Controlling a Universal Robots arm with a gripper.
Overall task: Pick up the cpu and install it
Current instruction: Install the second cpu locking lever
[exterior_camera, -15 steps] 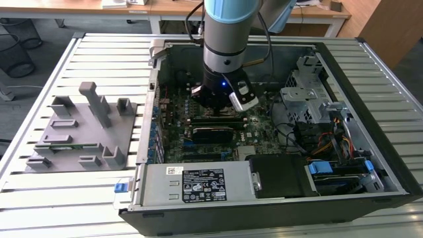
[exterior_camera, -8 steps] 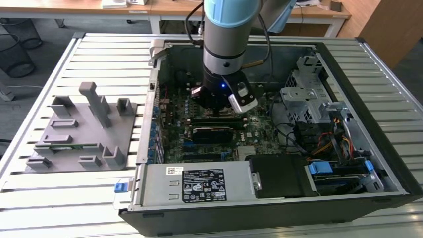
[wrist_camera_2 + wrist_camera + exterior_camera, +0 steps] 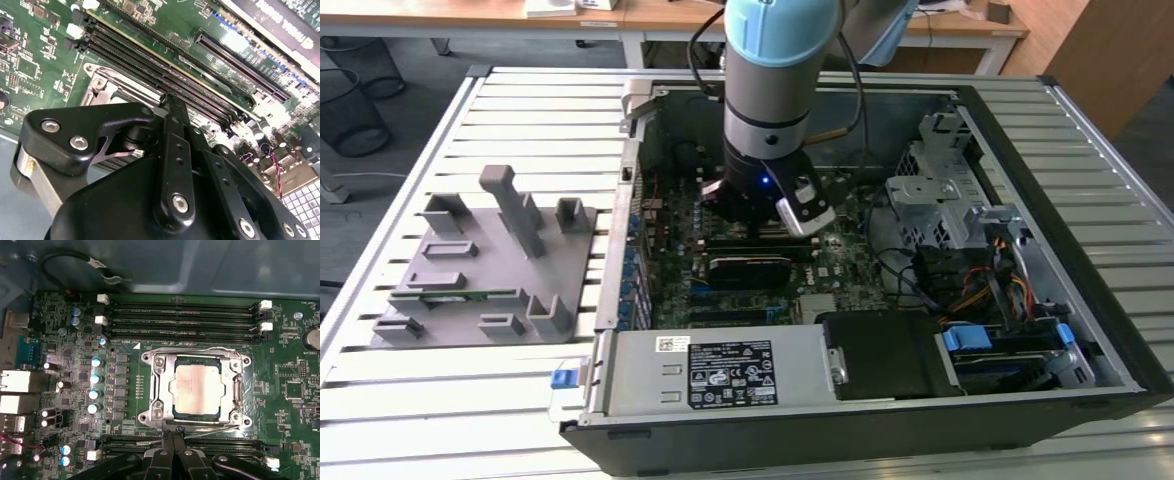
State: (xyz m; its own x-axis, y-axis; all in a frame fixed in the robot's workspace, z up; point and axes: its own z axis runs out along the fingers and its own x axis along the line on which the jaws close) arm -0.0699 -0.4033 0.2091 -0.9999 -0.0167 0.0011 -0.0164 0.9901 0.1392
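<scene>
The cpu (image 3: 196,390), a light, stiff, fragile chip best taken by its thin edges, is seen lying flat in the socket frame (image 3: 159,385) on the motherboard (image 3: 295,390), while the gripper (image 3: 172,437) is held pinched together just beside it, empty.

End effector (image 3: 172,437) (fingertips together), arm vertical

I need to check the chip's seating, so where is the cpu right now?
In the first wrist view the cpu lies flat inside the metal socket frame on the green board, between two banks of long black memory slots.
</scene>
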